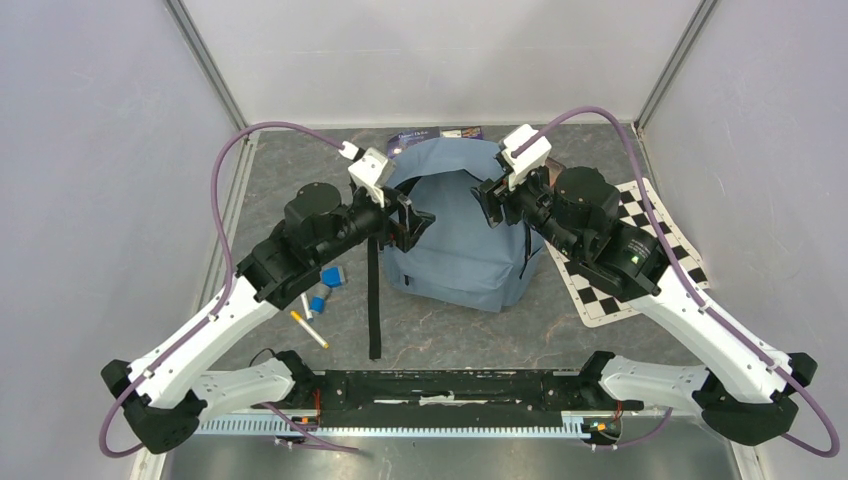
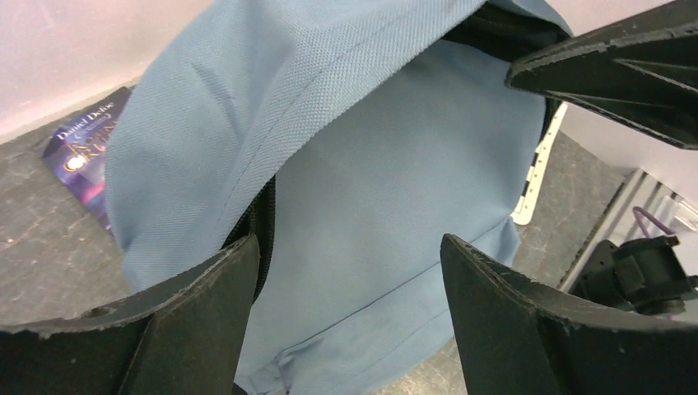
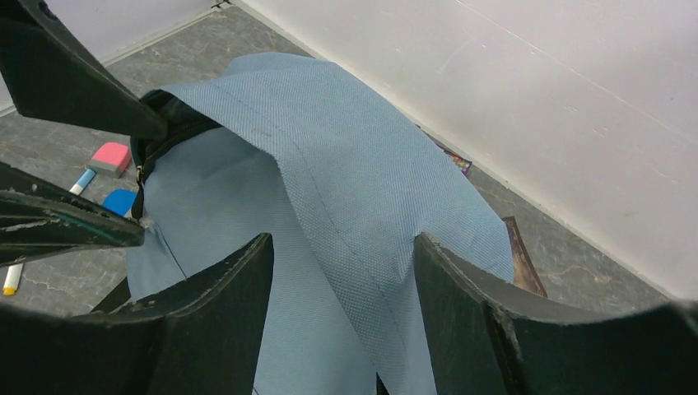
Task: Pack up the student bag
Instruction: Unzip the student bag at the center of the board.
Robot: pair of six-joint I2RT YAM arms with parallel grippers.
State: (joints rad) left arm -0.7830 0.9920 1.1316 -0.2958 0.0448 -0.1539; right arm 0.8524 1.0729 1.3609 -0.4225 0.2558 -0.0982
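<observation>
Pink block (image 3: 109, 158) by bag (image 3: 329, 206): right wrist only

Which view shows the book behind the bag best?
Left wrist: the book shows its cover lettering beside the student bag. Top external shows only a strip past the bag; right wrist, just a corner.

Only legible txt: "Daniel Defoe" on book cover (image 2: 81, 141).
</observation>
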